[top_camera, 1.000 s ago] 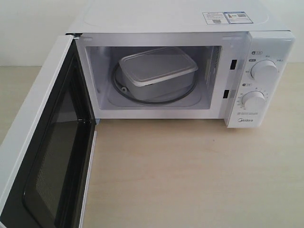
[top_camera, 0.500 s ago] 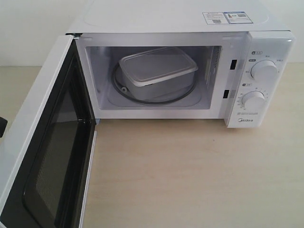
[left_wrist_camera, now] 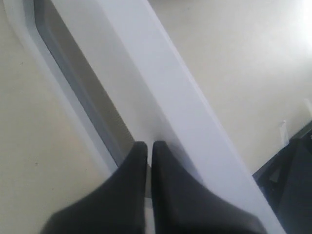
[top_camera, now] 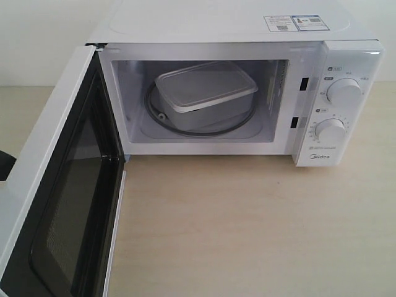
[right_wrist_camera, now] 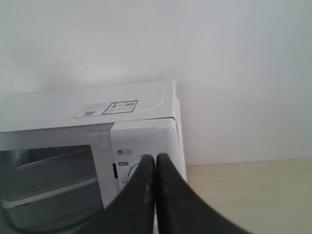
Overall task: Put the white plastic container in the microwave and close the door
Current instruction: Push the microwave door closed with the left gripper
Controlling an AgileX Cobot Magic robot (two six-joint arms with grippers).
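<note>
Already inside the microwave, lid on, resting on the turntable: the white plastic container. Swung wide open over the counter, the door, not yet shut. Left claw pressed together, empty, tips right at the door's outer face between dark window and bar handle; contact unclear. Right claw likewise pressed together, empty, held off in front of the dial panel.

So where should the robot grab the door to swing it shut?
The long white bar handle on the outer face of the door, coming from outside, left of the microwave. The door stands wide open with its inside turned towards the oven, so probably only that outer side gives the left gripper something to hold.
</note>
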